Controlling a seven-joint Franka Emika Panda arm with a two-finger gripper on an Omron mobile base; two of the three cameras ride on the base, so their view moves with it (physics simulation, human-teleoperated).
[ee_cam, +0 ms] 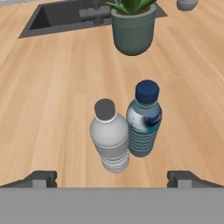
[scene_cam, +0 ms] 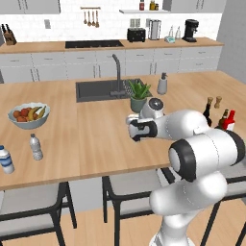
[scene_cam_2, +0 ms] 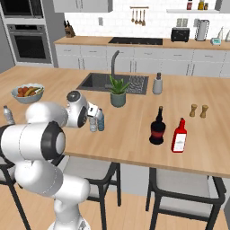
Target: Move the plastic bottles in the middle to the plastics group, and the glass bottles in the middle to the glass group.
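Near the middle of the bench (scene_cam: 91, 139), just before the potted plant (ee_cam: 132, 27), stand the two plastic bottles touching side by side: the clear bottle (ee_cam: 110, 135) with a dark grey cap and the blue bottle (ee_cam: 144, 120) with a dark cap. The fingers (ee_cam: 112, 178) are spread fully wide and hold nothing, set low just short of the pair. Both bottles look light, thin-walled and smooth, so they would likely dent or slip under a hard squeeze; the ribbed lower body seems the best place to grip. Because they touch, closing on one risks tipping the other. The black bottle (scene_cam_2: 157, 126) stands well apart to the right, beside the red bottle (scene_cam_2: 179, 135); glass, heavier and breakable, best taken at the round body. The plastics group, a slim bottle (scene_cam: 35, 147) and stouter bottle (scene_cam: 6, 159), sits near the bench's front left edge. Open wood lies between, with the fruit bowl (scene_cam: 29, 115) and sink (scene_cam: 101, 90) further back.
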